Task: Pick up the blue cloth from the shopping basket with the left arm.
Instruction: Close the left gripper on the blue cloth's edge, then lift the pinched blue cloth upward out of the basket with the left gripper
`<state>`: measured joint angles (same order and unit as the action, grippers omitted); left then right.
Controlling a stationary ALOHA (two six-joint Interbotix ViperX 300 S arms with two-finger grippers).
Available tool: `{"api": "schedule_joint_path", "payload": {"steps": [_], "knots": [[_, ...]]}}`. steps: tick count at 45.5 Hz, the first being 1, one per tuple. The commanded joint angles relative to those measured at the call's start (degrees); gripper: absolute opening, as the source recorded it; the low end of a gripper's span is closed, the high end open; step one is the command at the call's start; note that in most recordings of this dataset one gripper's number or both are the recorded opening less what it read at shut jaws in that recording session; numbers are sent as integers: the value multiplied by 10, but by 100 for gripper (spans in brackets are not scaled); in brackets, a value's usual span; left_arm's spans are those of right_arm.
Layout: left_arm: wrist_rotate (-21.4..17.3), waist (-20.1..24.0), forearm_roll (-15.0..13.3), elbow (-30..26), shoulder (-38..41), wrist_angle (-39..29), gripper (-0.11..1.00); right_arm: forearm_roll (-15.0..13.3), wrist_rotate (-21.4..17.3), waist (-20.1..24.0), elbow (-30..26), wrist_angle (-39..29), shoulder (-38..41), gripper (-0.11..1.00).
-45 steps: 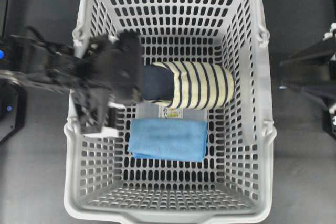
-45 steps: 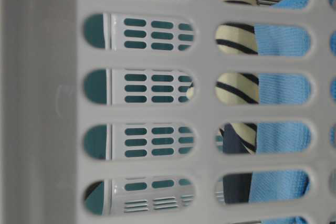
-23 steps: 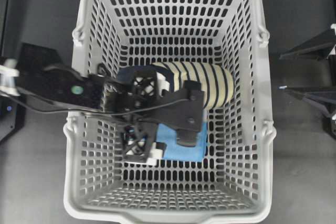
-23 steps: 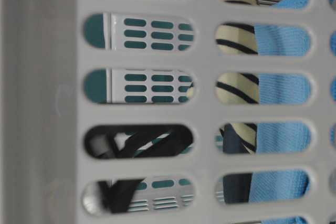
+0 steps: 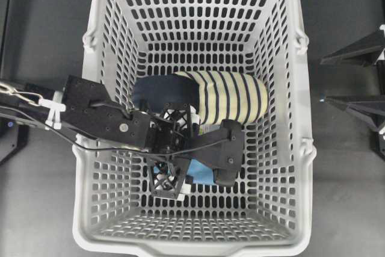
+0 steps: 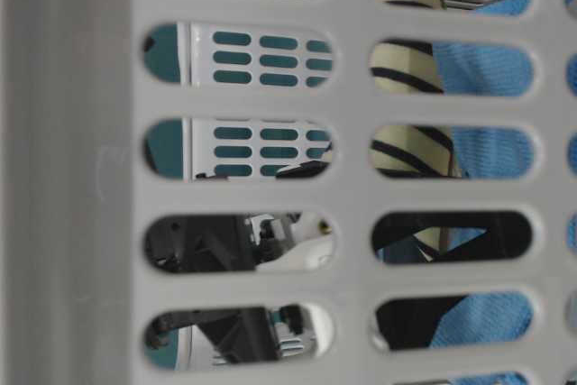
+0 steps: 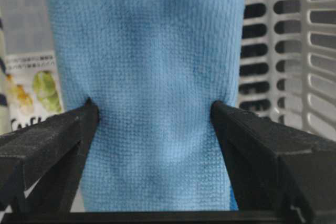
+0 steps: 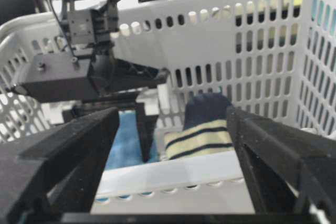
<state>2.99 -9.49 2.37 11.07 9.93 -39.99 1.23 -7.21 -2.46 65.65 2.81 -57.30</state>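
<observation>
The blue cloth [image 7: 152, 51] lies flat on the floor of the shopping basket [image 5: 289, 148], in front of a navy-and-cream striped slipper [image 5: 228, 97]. My left gripper [image 7: 152, 111] is down inside the basket and open, straddling the cloth. One fingertip [image 7: 90, 113] touches each long edge. In the overhead view the left gripper [image 5: 174, 151] covers most of the cloth [image 5: 201, 176]. My right gripper [image 8: 172, 113] stands open outside the basket's right wall [image 8: 220, 35], looking in at the slipper [image 8: 202, 129] and the cloth [image 8: 123, 135].
A printed packet [image 7: 31, 87] lies on the basket floor between cloth and slipper. The basket's slotted wall [image 7: 283, 51] is close on the cloth's other side. From table level, the lattice wall [image 6: 72, 178] blocks most of the view; cloth [image 6: 487, 69] and slipper [image 6: 401, 69] show through the slots.
The left arm swung in over the basket and came down onto the cloth, its jaws staying open. The right gripper's fingers spread a little wider.
</observation>
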Motion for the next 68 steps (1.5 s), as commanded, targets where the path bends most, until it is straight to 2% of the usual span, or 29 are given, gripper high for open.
{"api": "schedule_joint_path", "payload": {"steps": [1,7,10,13,17,20,22,29,41,45,52,68], "knots": [[2,-1,2,-1,-4,14,86,2,-1,-2,-14,4,3,79],[1,-1,2,0,-4,13,84,2,-2,-2,-13,3,2,79],[0,-1,2,0,-5,11,77,2,-2,-2,-13,3,3,79],[-1,-2,2,-3,-6,5,63,2,-2,-2,-13,3,3,79],[-2,-2,2,-11,-18,-10,33,2,-3,-2,-14,4,2,79],[-5,-2,2,-21,-29,-21,16,2,-3,-2,-14,3,2,79],[-6,-1,2,-32,-37,-31,9,2,-3,-2,-13,4,2,79],[-6,-3,2,-88,-62,-74,9,2,-3,-2,-13,4,2,79],[-7,-2,3,-289,-77,-272,9,2,-3,-2,-11,4,2,79],[-7,-1,2,-325,-70,-313,9,2,-3,-2,-12,6,2,79],[-7,0,2,-340,-61,-350,9,2,-3,-2,-12,8,1,79],[-2,1,2,-338,-61,-352,9,2,-3,-2,-12,9,1,79]]}}
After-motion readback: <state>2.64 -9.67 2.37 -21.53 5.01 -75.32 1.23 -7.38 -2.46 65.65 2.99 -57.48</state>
